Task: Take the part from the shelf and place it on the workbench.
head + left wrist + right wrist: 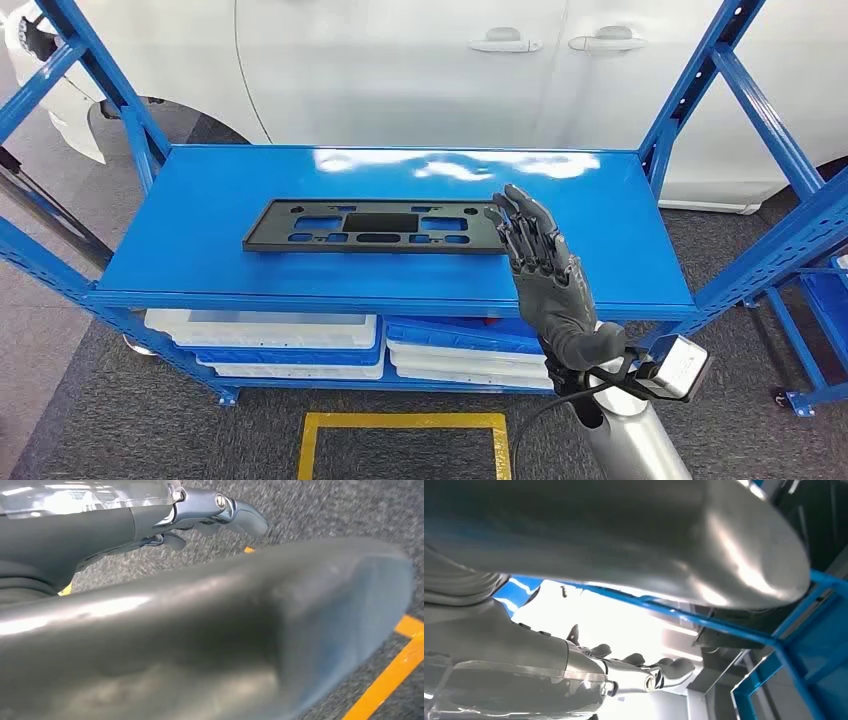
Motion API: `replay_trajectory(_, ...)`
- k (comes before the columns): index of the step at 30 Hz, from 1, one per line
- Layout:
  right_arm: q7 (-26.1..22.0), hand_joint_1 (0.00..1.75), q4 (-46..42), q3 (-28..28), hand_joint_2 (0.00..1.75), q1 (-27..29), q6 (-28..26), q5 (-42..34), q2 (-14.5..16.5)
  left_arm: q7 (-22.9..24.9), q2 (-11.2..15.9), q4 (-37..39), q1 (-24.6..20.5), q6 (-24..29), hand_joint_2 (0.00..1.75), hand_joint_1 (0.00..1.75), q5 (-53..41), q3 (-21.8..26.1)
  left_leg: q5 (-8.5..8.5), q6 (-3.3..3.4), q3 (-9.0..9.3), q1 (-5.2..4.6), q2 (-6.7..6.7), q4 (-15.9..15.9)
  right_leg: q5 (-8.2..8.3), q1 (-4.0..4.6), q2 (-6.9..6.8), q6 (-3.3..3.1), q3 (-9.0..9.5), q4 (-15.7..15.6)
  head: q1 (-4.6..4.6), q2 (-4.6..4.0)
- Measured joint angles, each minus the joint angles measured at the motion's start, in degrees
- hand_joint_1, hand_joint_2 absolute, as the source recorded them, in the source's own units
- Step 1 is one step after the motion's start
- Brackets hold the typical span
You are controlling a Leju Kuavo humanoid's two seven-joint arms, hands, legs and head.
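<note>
Just one black part (372, 226) on the shelf (200, 215), right hand (540, 262) beside it, fingers extended, empty.

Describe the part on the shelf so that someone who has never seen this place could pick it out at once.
Find the blue metal shelf standing in front of the white car. On its top level lies the black part, a long flat plate with rectangular cut-outs, just beyond the right hand. The white and blue trays sit one level lower; the plate alone is black and lies on top.
</note>
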Motion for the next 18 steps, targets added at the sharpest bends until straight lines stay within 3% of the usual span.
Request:
replay_trajectory(2,0.01,0.0,-0.05,0.01,0.0,0.03,0.01,-0.01,-0.01,0.07,0.0,0.01,-0.05,0.07,0.0,0.0,0.02,-0.04,-0.5,-0.34,0.11,0.01,0.04,0.49,-0.03,-0.28,0.01,-0.32,0.52,-0.47,-0.05,0.01)
replay_trajectory(4,0.05,0.0,-0.1,0.01,0.0,0.06,0.04,-0.01,-0.01,0.14,-0.02,0.02,-0.13,0.17,0.0,0.0,0.06,-0.1,-2.6,-0.92,-1.46,0.12,0.1,4.42,-0.3,-0.53,-0.06,-0.88,1.44,-1.06,-0.19,0.01)
replay_trajectory(6,0.11,0.0,-0.07,0.02,0.0,0.14,0.05,-0.01,0.01,0.15,-0.01,0.02,-0.07,0.27,0.0,0.0,0.14,-0.12,-5.77,-1.33,-6.05,0.28,0.11,12.64,-0.83,-0.46,-0.15,-1.19,2.09,-1.17,-0.28,0.01)
replay_trajectory(7,0.17,0.0,-0.03,0.03,0.0,0.19,0.04,0.01,0.02,0.15,0.01,0.02,0.0,0.31,0.0,0.0,0.2,-0.12,-6.59,-1.46,-8.38,0.34,0.11,16.16,-1.12,-0.44,-0.14,-1.23,2.37,-1.16,-0.28,0.01)
replay_trajectory(8,0.26,0.0,0.01,0.03,0.0,0.21,0.03,0.05,0.04,0.15,0.02,0.02,0.06,0.33,0.0,0.0,0.34,-0.12,-6.14,-1.5,-9.81,0.38,0.11,17.64,-1.42,-0.42,-0.11,-1.24,2.72,-1.15,-0.29,0.01)
replay_trajectory(9,0.44,0.0,0.05,0.03,0.0,0.17,0.01,0.1,0.1,0.15,0.01,0.02,0.09,0.34,0.0,0.0,0.49,-0.12,-4.39,-1.45,-9.99,0.4,0.11,16.61,-1.76,-0.41,-0.07,-1.2,3.17,-1.14,-0.3,0.01)
replay_trajectory(10,0.63,0.0,0.08,0.03,0.0,0.08,0.0,0.14,0.19,0.15,0.01,0.02,0.08,0.34,0.0,0.0,0.64,-0.12,-1.64,-1.3,-9.04,0.41,0.11,13.31,-2.15,-0.39,-0.03,-1.13,3.75,-1.14,-0.29,0.01)
replay_trajectory(12,1.05,0.0,0.13,0.04,0.0,-0.18,0.0,0.16,0.46,0.14,0.06,0.02,0.04,0.4,0.0,0.0,0.82,-0.12,3.16,-0.73,-5.9,0.25,0.1,5.02,-2.97,-0.26,0.02,-0.82,4.79,-1.14,-0.27,0.01)
replay_trajectory(13,1.24,0.0,0.16,0.04,0.0,-0.29,-0.01,0.15,0.57,0.14,0.09,0.02,-0.01,0.45,0.0,0.0,0.83,-0.12,4.19,-0.4,-4.77,0.12,0.11,2.35,-3.28,-0.18,0.04,-0.57,5.08,-1.14,-0.26,0.01)
replay_trajectory(15,1.55,0.0,0.22,0.08,0.0,-0.37,-0.22,0.38,0.69,0.14,0.11,0.02,-0.04,0.57,0.0,0.0,0.8,-0.12,3.9,0.19,-4.06,-0.18,0.1,0.99,-3.64,-0.07,0.03,0.05,5.28,-1.27,-0.25,0.01)
replay_trajectory(18,1.87,0.0,0.07,0.17,0.0,-0.12,-1.24,1.72,0.68,0.12,0.08,0.02,0.09,0.67,0.0,0.0,0.62,-0.14,3.8,1.02,-3.28,0.22,0.09,-0.02,-4.7,-0.05,-0.1,0.95,5.09,-0.29,-0.13,0.01)
